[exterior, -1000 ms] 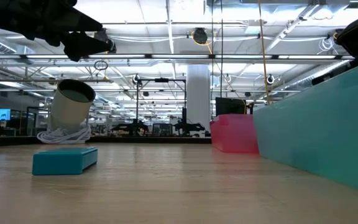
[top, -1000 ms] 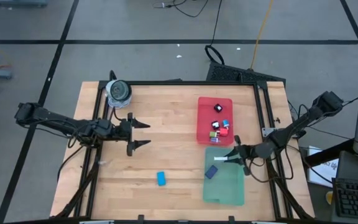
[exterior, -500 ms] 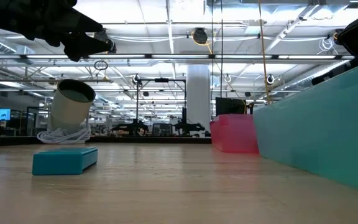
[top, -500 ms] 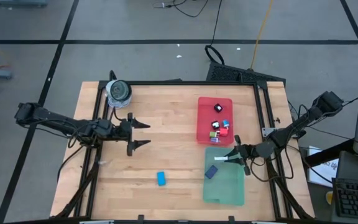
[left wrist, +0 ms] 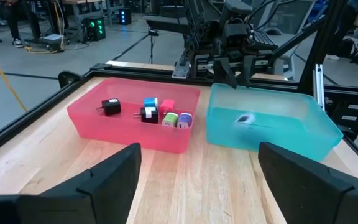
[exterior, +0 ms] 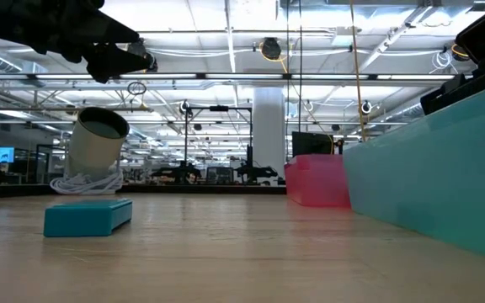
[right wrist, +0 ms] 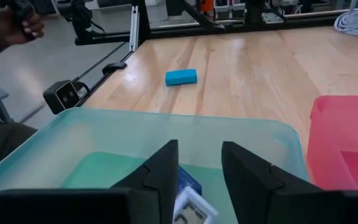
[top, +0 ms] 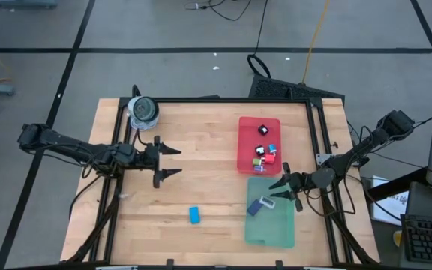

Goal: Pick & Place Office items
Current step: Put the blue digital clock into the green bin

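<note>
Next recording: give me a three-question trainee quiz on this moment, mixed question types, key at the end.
1. True or false: the blue bar lies inside the green tray.
2. Which tray holds the white labelled tag? A) red tray B) green tray C) neither
3. Fill in: the right gripper hangs over the ____ tray, while the left gripper waits over bare table.

Key: 1 false, it lies on the wood outside. 2 B, beside the dark block. 3 green.
</note>
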You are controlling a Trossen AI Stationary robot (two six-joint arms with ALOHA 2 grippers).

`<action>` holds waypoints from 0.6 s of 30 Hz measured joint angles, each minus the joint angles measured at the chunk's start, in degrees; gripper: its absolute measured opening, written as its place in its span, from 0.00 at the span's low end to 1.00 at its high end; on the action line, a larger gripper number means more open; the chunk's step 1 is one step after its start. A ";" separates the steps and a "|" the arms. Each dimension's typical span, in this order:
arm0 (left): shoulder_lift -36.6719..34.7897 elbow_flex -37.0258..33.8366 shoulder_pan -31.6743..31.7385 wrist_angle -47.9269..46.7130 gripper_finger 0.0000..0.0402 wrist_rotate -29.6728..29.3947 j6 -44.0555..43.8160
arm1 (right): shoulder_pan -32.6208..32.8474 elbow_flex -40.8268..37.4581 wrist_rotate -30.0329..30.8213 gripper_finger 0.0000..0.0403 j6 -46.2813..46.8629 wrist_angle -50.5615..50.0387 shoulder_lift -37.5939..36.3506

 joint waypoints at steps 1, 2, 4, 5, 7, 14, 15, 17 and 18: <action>0.00 0.00 0.00 0.01 0.82 0.00 0.05 | 0.00 0.00 -0.01 0.29 0.00 0.02 0.00; 0.00 0.00 0.00 0.03 0.82 0.00 0.02 | -0.01 0.00 -0.01 0.29 0.01 0.17 0.00; 0.00 0.00 0.00 0.45 0.83 0.00 -0.26 | -0.02 0.00 -0.01 0.30 0.52 1.04 0.00; -0.01 0.00 0.00 0.57 0.83 0.00 -0.25 | -0.02 0.00 -0.01 0.30 1.20 1.63 0.00; 0.00 0.00 0.00 0.57 0.82 0.00 0.01 | -0.02 0.00 -0.02 0.30 2.61 3.28 0.02; 0.00 0.00 -0.02 2.13 0.78 2.37 -11.16 | -0.02 0.00 0.00 0.30 -1.14 14.07 0.02; 0.00 0.00 -0.03 2.67 0.78 2.42 -15.05 | -0.02 0.00 0.00 0.30 -3.05 16.31 0.02; 0.00 0.01 -0.03 3.77 0.77 1.99 -20.95 | -0.02 0.00 -0.01 0.30 -5.33 20.53 0.02; -0.02 0.04 0.00 3.85 0.77 1.95 -22.69 | -0.02 0.00 0.00 0.30 -5.73 22.30 0.02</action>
